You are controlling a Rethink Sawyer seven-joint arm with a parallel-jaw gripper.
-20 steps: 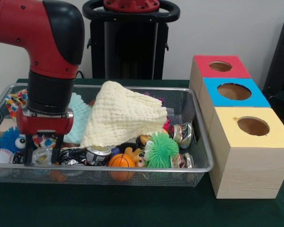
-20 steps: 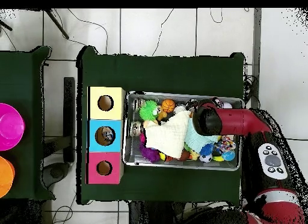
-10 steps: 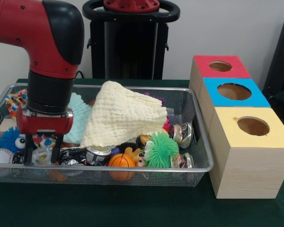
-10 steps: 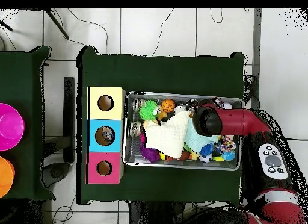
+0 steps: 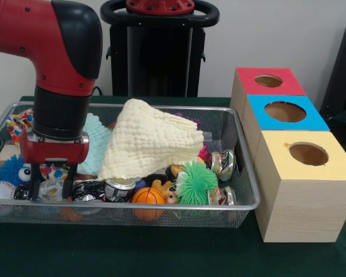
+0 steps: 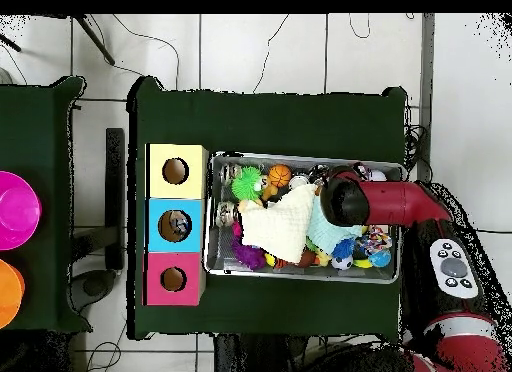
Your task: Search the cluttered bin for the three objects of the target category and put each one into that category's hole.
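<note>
The silver wire-mesh bin (image 5: 161,205) sits on the green table, full of toys, cans and cloths. My gripper (image 5: 51,187) hangs low in its left front corner in the front view. Its two black fingers (image 5: 69,182) stand apart on either side of a small clear crumpled object (image 5: 52,189), so it is open. Three boxes with a round hole on top stand to the right: red (image 5: 268,81), blue (image 5: 285,112), yellow (image 5: 308,154). In the overhead view the arm's wrist (image 6: 340,200) hides the gripper over the bin (image 6: 305,158).
A cream cloth (image 5: 150,141) and a teal cloth (image 5: 97,144) cover the bin's middle. Along the front lie crushed cans (image 5: 120,189), a small basketball (image 5: 147,196), a green spiky ball (image 5: 196,182), a baseball (image 5: 0,191) and a blue fuzzy toy (image 5: 11,170).
</note>
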